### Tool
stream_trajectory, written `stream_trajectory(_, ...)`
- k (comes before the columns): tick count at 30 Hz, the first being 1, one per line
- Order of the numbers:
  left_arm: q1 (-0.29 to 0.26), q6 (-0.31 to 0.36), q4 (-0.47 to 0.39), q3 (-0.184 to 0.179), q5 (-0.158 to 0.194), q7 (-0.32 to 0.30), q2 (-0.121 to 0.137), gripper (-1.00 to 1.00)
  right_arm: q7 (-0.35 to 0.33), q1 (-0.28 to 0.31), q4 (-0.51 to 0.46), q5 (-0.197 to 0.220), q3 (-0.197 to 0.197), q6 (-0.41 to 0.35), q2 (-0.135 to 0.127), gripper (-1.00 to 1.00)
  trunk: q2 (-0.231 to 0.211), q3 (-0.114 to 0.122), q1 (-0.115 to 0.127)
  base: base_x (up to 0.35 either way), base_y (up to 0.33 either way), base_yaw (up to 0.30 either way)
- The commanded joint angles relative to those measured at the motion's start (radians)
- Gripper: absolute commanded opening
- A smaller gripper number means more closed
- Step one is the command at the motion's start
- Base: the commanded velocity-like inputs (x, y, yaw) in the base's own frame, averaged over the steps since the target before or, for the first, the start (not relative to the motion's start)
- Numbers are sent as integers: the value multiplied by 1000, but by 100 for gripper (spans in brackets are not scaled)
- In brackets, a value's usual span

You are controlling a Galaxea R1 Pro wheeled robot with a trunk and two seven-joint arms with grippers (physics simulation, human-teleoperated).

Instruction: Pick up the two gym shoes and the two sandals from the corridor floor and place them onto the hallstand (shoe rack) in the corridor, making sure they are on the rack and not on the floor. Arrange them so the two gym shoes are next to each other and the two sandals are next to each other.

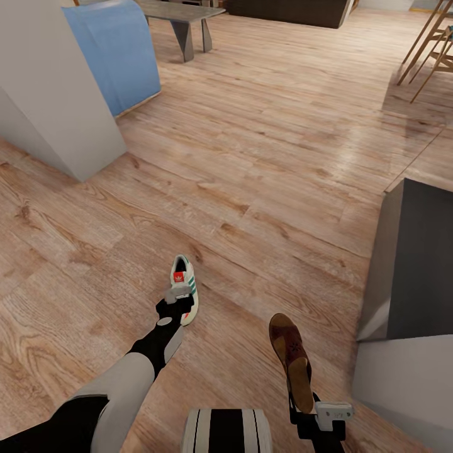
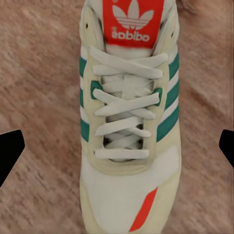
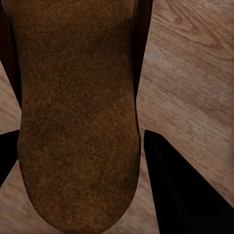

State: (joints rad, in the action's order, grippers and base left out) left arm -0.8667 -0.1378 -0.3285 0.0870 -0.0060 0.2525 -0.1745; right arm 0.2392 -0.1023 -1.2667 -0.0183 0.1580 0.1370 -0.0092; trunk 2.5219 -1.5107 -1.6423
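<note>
A white gym shoe (image 1: 184, 277) with green stripes and a red tongue patch lies on the corridor floor (image 1: 264, 189). My left gripper (image 1: 181, 303) hovers right over it, pointing down. In the left wrist view the shoe (image 2: 127, 122) lies laces-up between the fingertips (image 2: 9, 151), which stand wide apart, so the gripper (image 2: 117, 148) is open. My right gripper (image 1: 303, 402) is shut on the heel end of a dark brown sandal (image 1: 289, 352), held off the floor. In the right wrist view its tan footbed (image 3: 73, 122) sits between the black fingers (image 3: 175, 185). I cannot tell whether the grey unit at the right is the hallstand.
A grey block-like unit (image 1: 412, 264) with a dark top stands close at the right. A white wall corner (image 1: 50, 94) and a blue object (image 1: 119, 50) are at the far left. A bench (image 1: 182, 19) and chair legs (image 1: 428, 50) stand far back.
</note>
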Motion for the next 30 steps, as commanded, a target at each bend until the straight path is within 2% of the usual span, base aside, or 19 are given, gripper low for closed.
stream_trajectory(1,0,0,0,-4,0,-5,0,100,-1,0,0,3,0,1,0,-100,0,0,0,0,0,0)
stream_trajectory(12,11,-15,-2,-43,0,-27,0,100,-1,0,0,3,0,1,0,-100,0,0,0,0,0,0)
stream_trajectory(30,15,-20,-5,-54,0,-31,0,100,-2,-9,-23,3,3,10,-1,-100,0,0,0,100,-13,0)
